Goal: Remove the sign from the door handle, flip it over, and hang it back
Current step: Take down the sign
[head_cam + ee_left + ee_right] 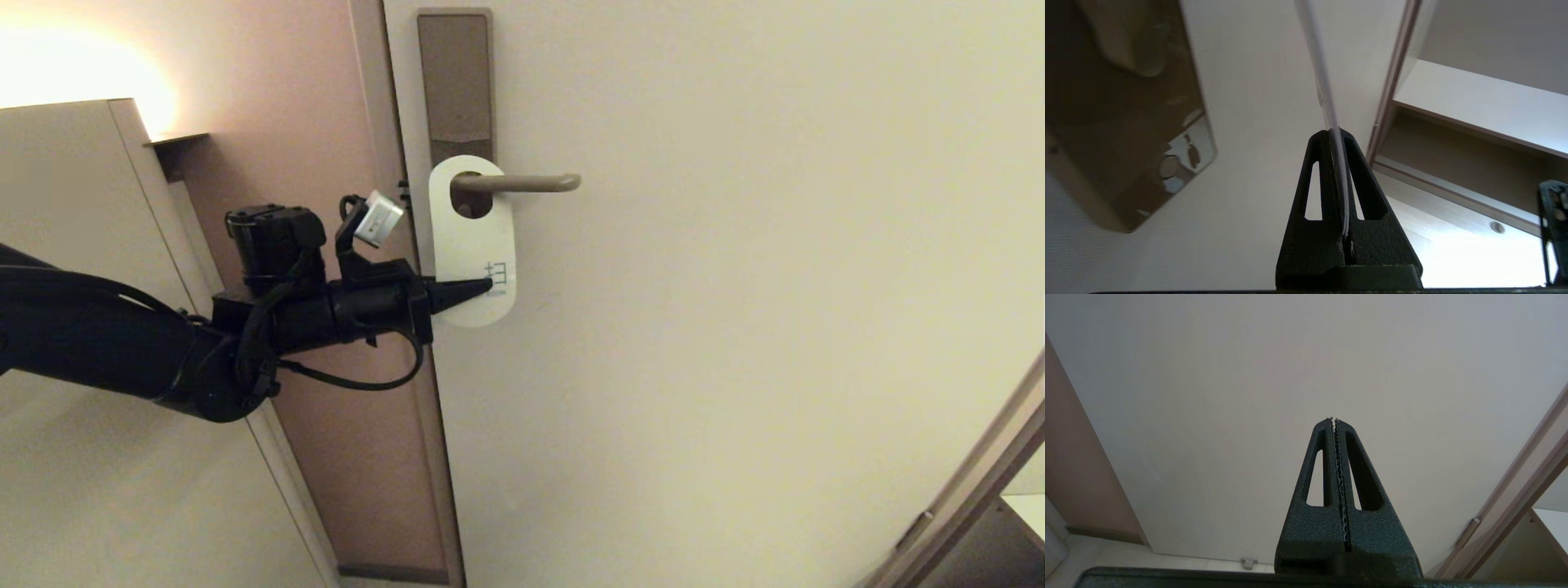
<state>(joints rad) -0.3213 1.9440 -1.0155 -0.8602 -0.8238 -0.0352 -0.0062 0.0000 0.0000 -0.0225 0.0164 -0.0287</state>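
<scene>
One arm at work: the left; the right shows only in its own wrist view.
Sign: the white sign (473, 245) hangs on the door handle (522, 183), with the handle passing through the oval hole near its top. Its white face is turned outward, with a small dark printed mark low on the right.
Handle: a slim beige lever pointing right, set on a tall brown lock plate (455, 82) on the pale door (735, 327).
Left gripper: the left gripper (483, 285) reaches in level from the left and meets the sign's lower part, beside the printed mark.
Left fingers: pressed together with the sign's thin edge (1327, 98) pinched between them; in the left wrist view the sign runs edge-on out from the fingertips.
Right gripper: the right gripper (1334, 420) is well apart from the sign, pointing at a bare stretch of the door.
Right fingers: pressed tight against each other, with nothing between them.
Surroundings: a pinkish door frame (367, 122) stands left of the door, and a pale cabinet (73, 245) is further left.
</scene>
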